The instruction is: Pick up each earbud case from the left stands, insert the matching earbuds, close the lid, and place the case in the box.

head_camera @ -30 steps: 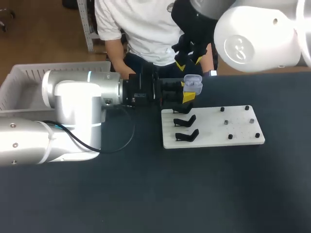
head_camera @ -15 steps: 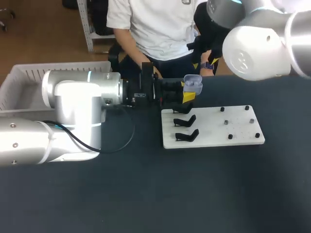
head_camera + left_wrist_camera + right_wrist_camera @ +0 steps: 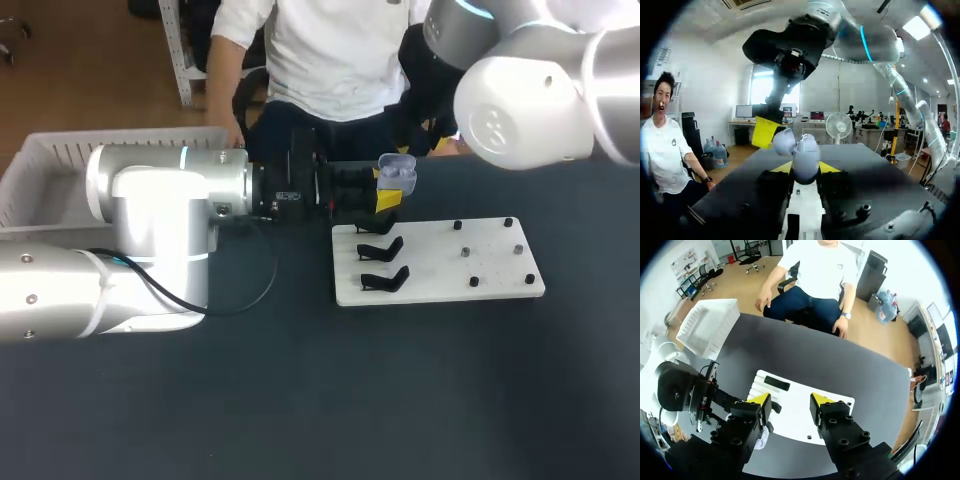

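My left gripper (image 3: 386,194) reaches in from the left and is shut on a pale lavender earbud case (image 3: 397,172) held just past the white board's (image 3: 440,262) far left corner. The left wrist view shows the earbud case (image 3: 803,157) between the yellow tips, its lid (image 3: 784,142) standing open. My right arm (image 3: 515,90) hangs high at the back right, its gripper mostly hidden in the head view. The right gripper (image 3: 790,400) is open and empty above the board (image 3: 800,412). One of its yellow fingertips (image 3: 764,131) shows just above the case.
Black stands (image 3: 382,250) line the board's left side; several small dark pegs (image 3: 466,252) dot its right side. A white basket (image 3: 50,170) sits at the far left. A person's hand (image 3: 841,331) lies at the table's far edge.
My right gripper has moved down and to the right, away from the open case. The left arm and the case have stayed where they were.
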### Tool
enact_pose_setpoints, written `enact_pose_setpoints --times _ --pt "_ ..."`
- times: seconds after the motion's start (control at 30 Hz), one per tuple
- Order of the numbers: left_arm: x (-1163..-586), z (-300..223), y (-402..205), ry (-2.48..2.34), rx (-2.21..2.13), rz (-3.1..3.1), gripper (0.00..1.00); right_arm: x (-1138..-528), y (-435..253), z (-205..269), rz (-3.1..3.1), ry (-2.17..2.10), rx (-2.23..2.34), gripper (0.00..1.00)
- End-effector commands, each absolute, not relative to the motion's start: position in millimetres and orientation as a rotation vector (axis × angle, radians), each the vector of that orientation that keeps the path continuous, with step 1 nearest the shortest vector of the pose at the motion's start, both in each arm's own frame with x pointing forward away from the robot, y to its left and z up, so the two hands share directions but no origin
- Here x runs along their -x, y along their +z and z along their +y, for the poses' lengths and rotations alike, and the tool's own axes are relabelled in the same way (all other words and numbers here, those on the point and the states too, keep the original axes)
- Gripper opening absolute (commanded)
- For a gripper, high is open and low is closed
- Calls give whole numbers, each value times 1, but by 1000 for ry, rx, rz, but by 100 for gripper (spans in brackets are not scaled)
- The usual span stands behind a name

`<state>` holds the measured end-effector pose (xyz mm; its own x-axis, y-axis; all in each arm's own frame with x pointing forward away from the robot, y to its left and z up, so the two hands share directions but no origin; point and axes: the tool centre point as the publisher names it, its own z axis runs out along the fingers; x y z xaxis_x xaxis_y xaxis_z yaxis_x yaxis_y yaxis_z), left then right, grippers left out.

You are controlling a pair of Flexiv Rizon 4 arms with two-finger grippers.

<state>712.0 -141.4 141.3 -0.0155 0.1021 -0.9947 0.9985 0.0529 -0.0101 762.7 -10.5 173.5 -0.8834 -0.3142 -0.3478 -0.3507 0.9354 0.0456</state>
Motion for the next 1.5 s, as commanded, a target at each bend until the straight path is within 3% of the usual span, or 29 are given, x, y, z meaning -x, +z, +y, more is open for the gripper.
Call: enact_pose_setpoints --times 0.03,0.67,0.77,0.8,0.87,1.03,1.23,1.5 --pt "-711 -141 141 -1126 -1234 1316 0 -747 175 -14 2735 163 489 49" --pt "-711 -141 141 -1126 -1234 1316 0 -739 184 -14 2711 205 434 50" --pt "-711 -141 141 -1126 -1234 1316 0 -742 196 -21 2690 206 397 58" --pt "-711 -141 141 -1126 -1234 1316 0 -742 199 -23 2683 207 387 66" --pt "-711 -141 141 -1126 -1234 1316 0 -741 205 -29 2666 219 363 100" --pt "-712 -131 147 -1116 -1237 1297 0 -733 214 -40 2644 257 299 100" --pt "-718 -82 167 -1020 -1222 1312 0 -713 215 -46 2620 335 226 100" --pt "-738 55 189 -897 -1104 1343 0 -685 223 -44 2558 360 84 100"
